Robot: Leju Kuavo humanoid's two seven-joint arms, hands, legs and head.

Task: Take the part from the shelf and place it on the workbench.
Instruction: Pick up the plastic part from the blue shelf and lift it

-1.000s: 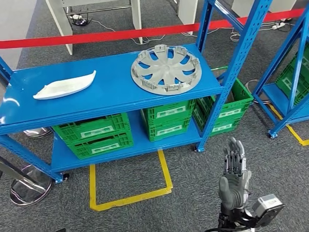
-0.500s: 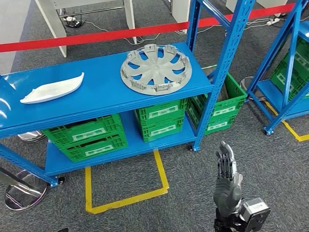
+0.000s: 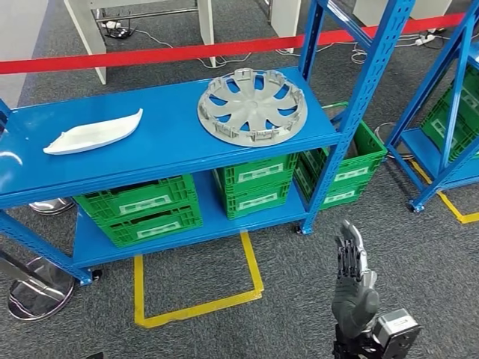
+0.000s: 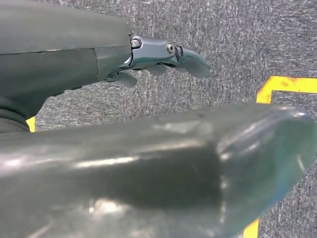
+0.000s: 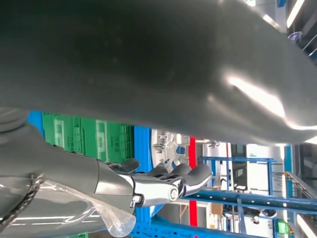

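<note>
A grey wheel cover (image 3: 252, 106) lies flat on the top board of the blue shelf (image 3: 169, 146), near its right end; its edge shows in the right wrist view (image 5: 170, 144). A long white curved part (image 3: 93, 132) lies toward the left end of the same board. My right hand (image 3: 353, 280) is raised in front of the shelf's right post, over the carpet, fingers straight and close together, holding nothing; its fingers (image 5: 164, 183) point toward the shelf. My left hand (image 4: 160, 54) hangs over the carpet with its fingers stretched out and nothing in it.
Green crates (image 3: 144, 209) fill the lower board, with more (image 3: 344, 176) on the floor to the right. A second blue rack (image 3: 446, 127) stands at far right. Yellow floor tape (image 3: 194, 303) marks a box before the shelf. A red barrier band (image 3: 169, 54) runs behind.
The whole picture has shifted left then back right, so the camera has moved. My right hand has dropped slightly lower in the picture and stays empty.
</note>
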